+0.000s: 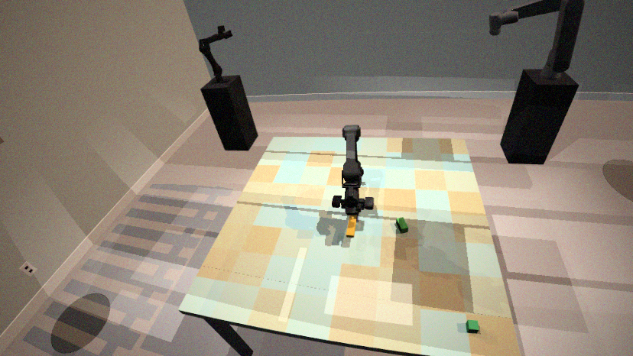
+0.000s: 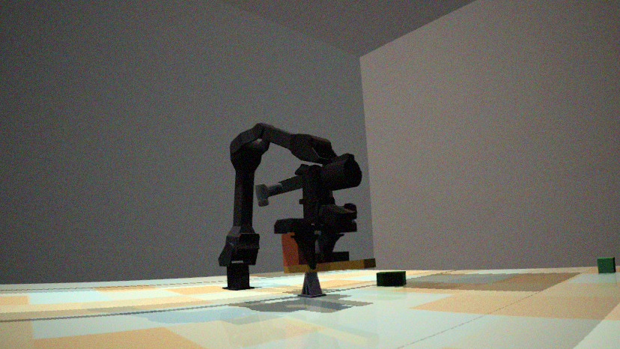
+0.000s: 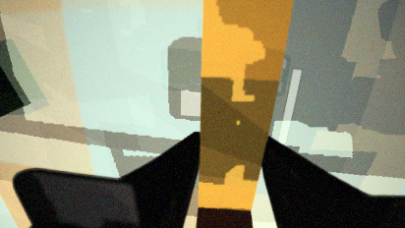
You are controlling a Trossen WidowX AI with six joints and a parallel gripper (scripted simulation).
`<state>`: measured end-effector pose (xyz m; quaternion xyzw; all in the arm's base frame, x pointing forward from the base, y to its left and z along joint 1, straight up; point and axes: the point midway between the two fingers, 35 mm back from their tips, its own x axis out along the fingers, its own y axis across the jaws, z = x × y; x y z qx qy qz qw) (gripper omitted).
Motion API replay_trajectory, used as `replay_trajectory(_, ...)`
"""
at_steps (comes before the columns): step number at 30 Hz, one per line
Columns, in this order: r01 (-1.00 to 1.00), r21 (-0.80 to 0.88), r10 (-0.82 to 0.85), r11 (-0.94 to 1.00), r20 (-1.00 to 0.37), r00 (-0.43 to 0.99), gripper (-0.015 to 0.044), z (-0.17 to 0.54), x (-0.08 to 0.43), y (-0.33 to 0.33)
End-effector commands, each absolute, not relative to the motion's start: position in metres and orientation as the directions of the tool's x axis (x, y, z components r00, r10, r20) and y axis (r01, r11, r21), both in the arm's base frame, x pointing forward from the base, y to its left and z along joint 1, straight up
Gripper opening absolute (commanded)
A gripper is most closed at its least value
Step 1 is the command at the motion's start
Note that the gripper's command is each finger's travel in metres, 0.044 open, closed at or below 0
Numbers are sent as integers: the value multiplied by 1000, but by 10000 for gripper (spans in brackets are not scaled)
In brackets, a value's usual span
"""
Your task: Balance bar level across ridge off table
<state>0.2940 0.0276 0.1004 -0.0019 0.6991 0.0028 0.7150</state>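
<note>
1. Nearest in the exterior view, the grey ridge (image 2: 312, 284) stands on the counter (image 1: 363, 309) (image 2: 129, 333) (image 3: 93, 74), its narrow top right below the bar (image 1: 351, 226) (image 2: 347, 264) (image 3: 241, 49). Whether they touch or a sliver of air remains cannot be told.
2. The bar lies crosswise over that top, both ends off the counter. Its slight slant may be only perspective. An orange-red block (image 2: 290, 249) rides one end, so the balance point probably sits toward that end, not at mid-length.
3. The pincer (image 1: 352, 216) (image 2: 318, 263) (image 3: 231, 141) is clamped on the bar, a finger along each side, close to the loaded end. The step in hand looks like the final lowering: it calls for a slow, straight descent, the bar kept level until the ridge takes the weight. Then the fingers should part evenly and rise straight up; a sideways brush could tip it.
4. Off to the side, the dark green block (image 1: 402, 224) (image 2: 391, 278) (image 3: 10, 88) sits well apart from the ridge and needs no handling.
5. Farther off, the small green cube (image 1: 472, 326) (image 2: 606, 264) poses no hindrance.
</note>
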Motion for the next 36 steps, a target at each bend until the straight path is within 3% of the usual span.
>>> replay_trajectory(1, -9, 2, 2, 1000, -1000, 24, 0, 99, 294, 28)
replay_trajectory(36, -9, 2, 2, 1000, -1000, 24, 0, 96, 294, 28)
